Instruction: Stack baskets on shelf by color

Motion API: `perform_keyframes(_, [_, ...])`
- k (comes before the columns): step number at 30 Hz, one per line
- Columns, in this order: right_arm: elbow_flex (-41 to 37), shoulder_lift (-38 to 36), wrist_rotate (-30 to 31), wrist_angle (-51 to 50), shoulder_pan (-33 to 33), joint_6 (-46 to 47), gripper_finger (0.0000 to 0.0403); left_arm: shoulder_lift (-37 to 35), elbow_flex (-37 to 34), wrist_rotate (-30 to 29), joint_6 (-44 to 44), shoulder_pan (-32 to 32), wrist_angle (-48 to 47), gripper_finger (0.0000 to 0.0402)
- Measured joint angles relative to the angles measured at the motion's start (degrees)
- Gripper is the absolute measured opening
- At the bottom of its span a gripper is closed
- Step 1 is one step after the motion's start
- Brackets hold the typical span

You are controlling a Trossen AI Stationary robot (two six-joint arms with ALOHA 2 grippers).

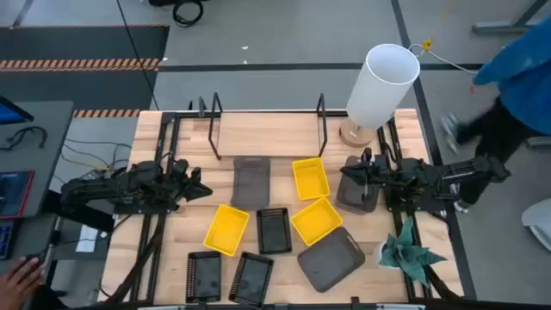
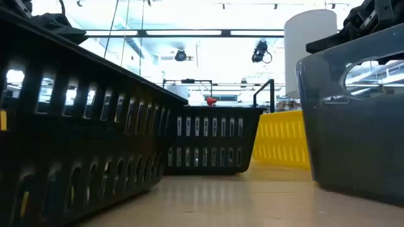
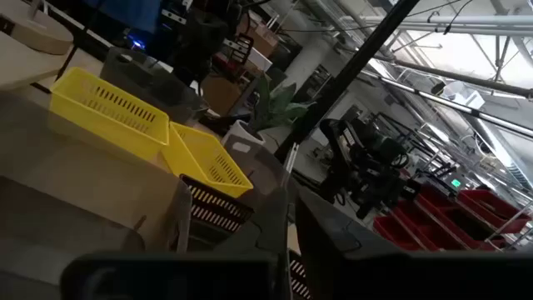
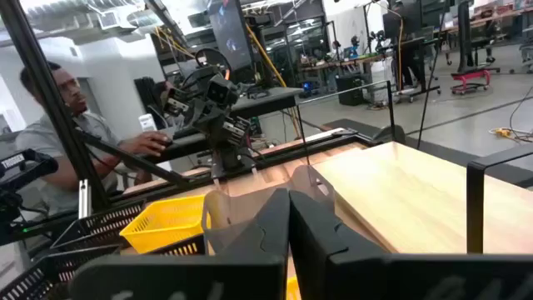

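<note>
**No basket gripped, shelf not yet filled**

Grey basket (image 1: 357, 195) at the counter's (image 1: 172, 250) right, just near of the shelf (image 1: 267, 138), resting on the table below the right gripper (image 1: 368, 176), fingers closed on nothing. Best lifted level, carried left onto the shelf board, kept clear of the upright rods and white cylinder (image 1: 381, 86). Left gripper (image 1: 200, 191) idle at left, fingers closed on nothing, near another grey basket (image 1: 251, 182). Yellow baskets (image 1: 311, 178) and black baskets (image 1: 274, 230) scattered nearer.
</note>
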Motion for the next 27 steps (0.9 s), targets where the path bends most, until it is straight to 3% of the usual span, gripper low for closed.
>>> perform_keyframes(27, [0.0, 0.0, 0.01, 0.02, 0.0, -0.02, 0.0014, 0.0, 0.0, 0.0, 0.0, 0.02, 0.0, 0.0034])
